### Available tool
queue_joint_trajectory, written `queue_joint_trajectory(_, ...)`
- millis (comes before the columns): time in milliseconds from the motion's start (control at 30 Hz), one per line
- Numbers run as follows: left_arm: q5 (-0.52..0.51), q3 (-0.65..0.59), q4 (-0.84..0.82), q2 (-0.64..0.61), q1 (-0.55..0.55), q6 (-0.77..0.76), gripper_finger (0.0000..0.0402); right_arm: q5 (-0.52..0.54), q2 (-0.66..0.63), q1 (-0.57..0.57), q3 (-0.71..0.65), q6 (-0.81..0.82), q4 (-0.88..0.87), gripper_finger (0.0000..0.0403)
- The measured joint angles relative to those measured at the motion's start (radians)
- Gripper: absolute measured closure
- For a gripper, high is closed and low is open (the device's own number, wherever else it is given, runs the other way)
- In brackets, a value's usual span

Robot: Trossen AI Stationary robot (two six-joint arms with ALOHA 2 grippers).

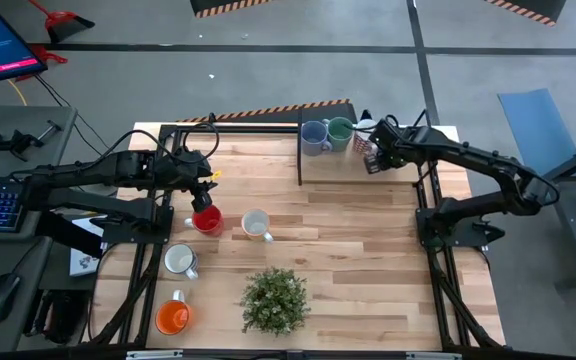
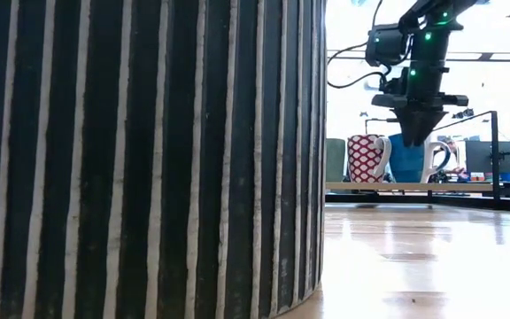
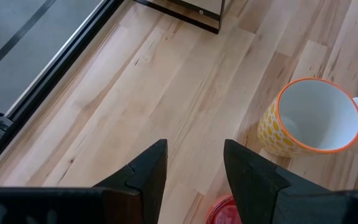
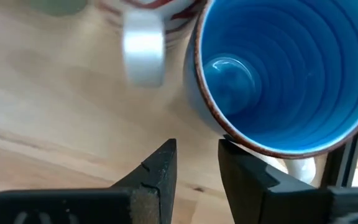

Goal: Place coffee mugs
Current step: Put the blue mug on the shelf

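Setting: a pale wooden table (image 1: 348,260) on a grey shop floor, with a raised shelf (image 1: 368,172) along its far edge.

Item 1, right pincer (image 4: 196,163): above the shelf at the far right, fingers apart with nothing between them, one finger close against the rim of the blue mug (image 4: 288,74). We judge this mug just set down or about to be gripped; we cannot tell which.

Item 2, shelf stock: beside the blue mug stands the white mug with red pattern (image 2: 367,159); further along sit the lavender-blue mug (image 1: 315,136) and the green mug (image 1: 339,131).

Item 3, left pincer (image 3: 194,168): over the far-left table, fingers apart and empty, just beyond the red mug (image 1: 206,219).

Item 4, table stock: 4 mugs remain, namely red, the yellow-dotted mug with orange rim (image 3: 309,118), the cream mug (image 1: 180,260) and the orange mug (image 1: 172,317), near a potted plant (image 1: 274,299).

Step in hand: we judge the task about half done. Next, the left pincer must descend, straddle the red mug's wall and close firmly.
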Motion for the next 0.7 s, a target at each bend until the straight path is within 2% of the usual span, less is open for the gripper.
queue_joint_trajectory(700,0.000,0.000,0.000,0.000,0.000,0.002,0.0254,0.033,0.000,-0.085,0.000,0.000,0.058,0.0297)
